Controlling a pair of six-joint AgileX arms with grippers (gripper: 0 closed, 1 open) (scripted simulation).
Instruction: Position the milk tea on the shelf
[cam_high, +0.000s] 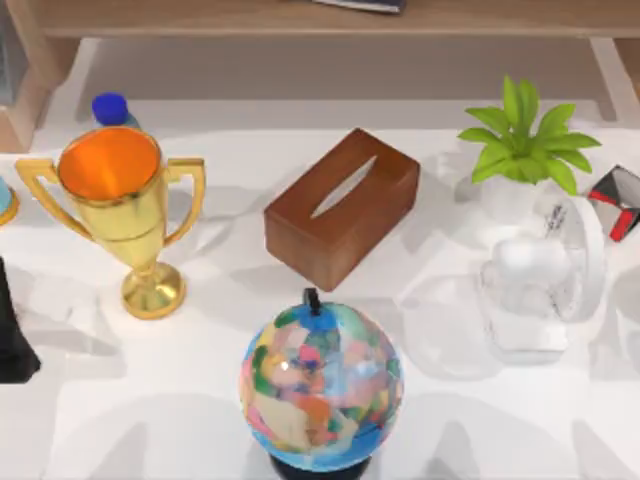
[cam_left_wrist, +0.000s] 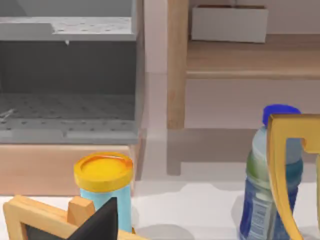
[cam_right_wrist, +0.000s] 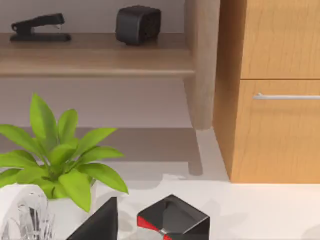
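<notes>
The shelf (cam_high: 300, 18) spans twelve o'clock above the tissue box (cam_high: 342, 206). The left arm (cam_high: 14, 335) sits at nine o'clock, fingers' state impossible to tell.

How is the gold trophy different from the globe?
The trophy is shiny gold with an orange inside, while the globe is a patchwork of many colours on blue. The trophy is an open cup with two side handles; the globe is a closed ball with none. The trophy stands on a gold foot toward the table's left; the globe sits on a dark base at the near edge. Both stand upright on the white table.
</notes>
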